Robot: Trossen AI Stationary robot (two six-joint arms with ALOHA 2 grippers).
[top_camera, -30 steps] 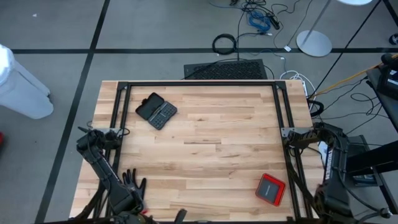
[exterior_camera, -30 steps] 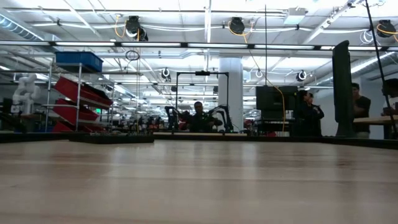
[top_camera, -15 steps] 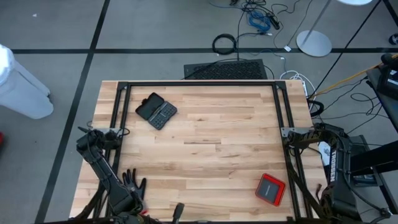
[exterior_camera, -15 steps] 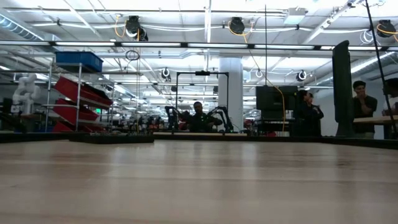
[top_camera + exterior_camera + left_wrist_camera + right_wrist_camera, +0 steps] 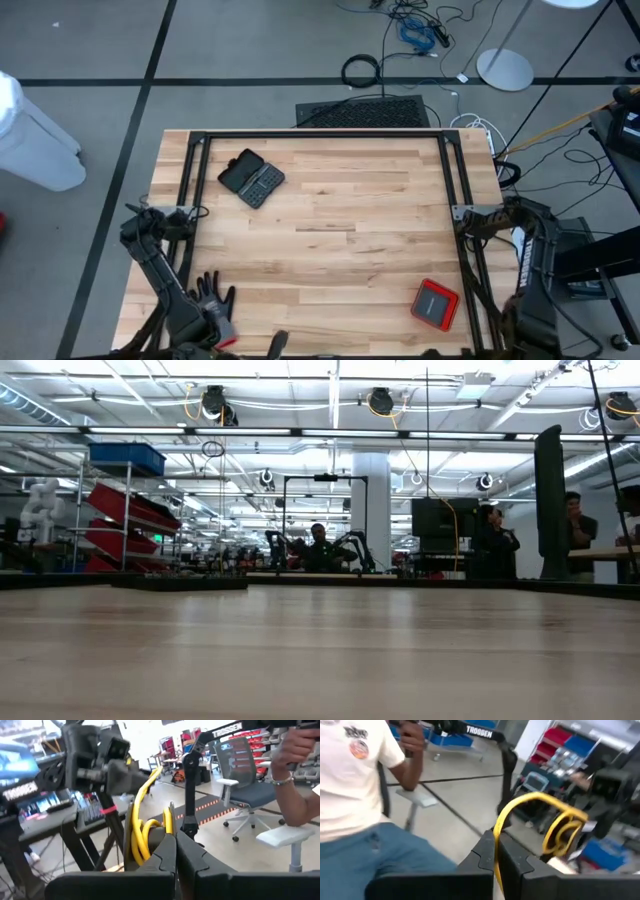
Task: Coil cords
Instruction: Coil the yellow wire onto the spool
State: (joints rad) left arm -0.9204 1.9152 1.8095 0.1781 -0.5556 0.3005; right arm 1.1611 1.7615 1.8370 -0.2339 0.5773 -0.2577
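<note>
The thin yellow cord shows only in the wrist views, held in the air beyond the table's near edge. Its small coil point(image 5: 141, 836) sits beside my left gripper point(image 5: 175, 837), which is shut on the cord. A single strand arcs from the coil point(image 5: 565, 829) to my right gripper point(image 5: 496, 844), which is also shut on the cord. The cord's black round part shows by my left gripper. In the high view my left arm point(image 5: 165, 280) and right arm point(image 5: 535, 270) reach past the near edge, and the grippers are cut off there. My left gripper pinches a strand of the yellow cord point(image 5: 170, 817) between its two shut fingers, right beside the coil. The loops bunch against the outer side of one finger point(image 5: 160, 855). The cord is clear of the table. My right gripper pinches a single strand of the yellow cord point(image 5: 495, 831) between its two shut fingers. The strand rises from the fingertips and arcs over point(image 5: 535, 797) to the coil at the other gripper. It is clear of the table.
On the wooden table point(image 5: 330, 230) lie a black folding device point(image 5: 251, 178) at the far left, a red flat box point(image 5: 435, 304) at the near right and a dark glove point(image 5: 210, 293) by my left arm. A person point(image 5: 355, 780) sits beyond the near edge.
Both arms have shifted only a little at the near edge. The things on the table have stayed where they were.
</note>
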